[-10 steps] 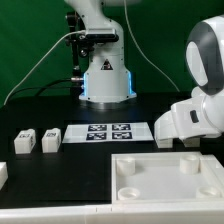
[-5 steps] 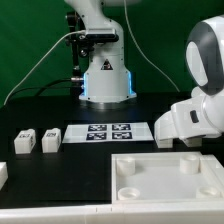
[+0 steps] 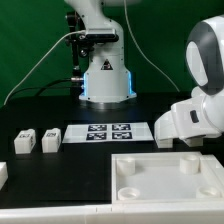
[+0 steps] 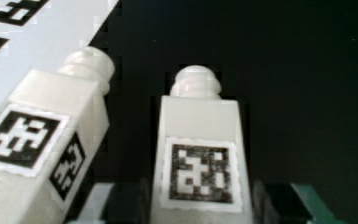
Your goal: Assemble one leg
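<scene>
The leg (image 4: 197,150) held between the fingers (image 4: 123,206) of the pincer (image 4: 211,206)

dim but fairly sharp in the wrist view: clear edges on the legs and their tags. crisp tag squares on the leg (image 4: 202,150) between the gripper (image 4: 208,200) fingers (image 4: 115,200), greyish on its faces, brighter at the rounded tip farthest from the gripper. same sharpness on the second leg (image 4: 51,120) just beside. black table (image 4: 309,60) beyond the gripper swallowing all detail. far brighter and even in the exterior view, lit from above, without hard glare. white tray piece (image 3: 165,180) and arm casing (image 3: 200,110) by the gripper close to washed out. thin, soft shadows under the small blocks (image 3: 51,141) well apart from the gripper. cool blue glow at the arm's base (image 3: 107,85). coarse and grainy, marker board (image 3: 108,132) tags barely resolved.
</scene>
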{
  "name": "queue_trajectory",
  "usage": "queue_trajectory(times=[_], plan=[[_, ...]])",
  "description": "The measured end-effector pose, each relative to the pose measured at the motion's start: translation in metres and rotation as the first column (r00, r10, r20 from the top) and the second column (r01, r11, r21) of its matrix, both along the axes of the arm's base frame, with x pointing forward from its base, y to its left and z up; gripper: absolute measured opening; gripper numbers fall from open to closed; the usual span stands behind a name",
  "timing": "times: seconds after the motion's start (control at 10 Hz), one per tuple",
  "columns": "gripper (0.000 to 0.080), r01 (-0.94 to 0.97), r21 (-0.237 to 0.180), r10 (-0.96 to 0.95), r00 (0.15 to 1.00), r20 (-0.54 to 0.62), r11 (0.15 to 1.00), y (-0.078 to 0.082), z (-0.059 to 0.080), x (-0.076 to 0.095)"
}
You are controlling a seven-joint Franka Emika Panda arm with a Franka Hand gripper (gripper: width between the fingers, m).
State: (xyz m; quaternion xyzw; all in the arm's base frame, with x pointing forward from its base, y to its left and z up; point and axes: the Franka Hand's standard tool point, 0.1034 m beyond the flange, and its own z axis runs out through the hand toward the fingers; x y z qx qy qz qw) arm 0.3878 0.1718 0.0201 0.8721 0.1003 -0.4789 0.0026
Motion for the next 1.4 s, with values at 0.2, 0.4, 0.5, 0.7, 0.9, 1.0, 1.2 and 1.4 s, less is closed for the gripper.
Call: queue_trajectory(times=[0.2, 0.4, 0.5, 0.7, 0.9, 1.0, 1.2, 1.4], plan=[[0.0285, 0.0, 0.0, 0.0, 1.0, 0.0, 1.0, 0.0, 0.0, 0.0], [0.0287, 0.0, 0.0, 0.0, 1.0, 0.0, 1.0, 0.0, 0.0, 0.0], [0.0287, -0.001, 0.001, 0.001, 1.0, 0.001, 1.0, 0.0, 0.001, 0.001], [0.0287, -0.018, 0.045, 0.016, 0.999, 0.039, 0.999, -0.006, 0.023, 0.019], [0.0288, -0.023, 0.078, 0.017, 0.997, 0.074, 0.997, -0.019, 0.063, 0.042], [0.0288, -0.025, 0.115, -0.001, 0.976, 0.219, 0.993, -0.026, 0.078, 0.064], [0.0288, -0.029, 0.139, -0.027, 0.923, 0.385, 0.99, -0.053, 0.119, 0.08], [0.0288, -0.031, 0.157, -0.064, 0.823, 0.565, 0.987, -0.073, 0.146, 0.1]])
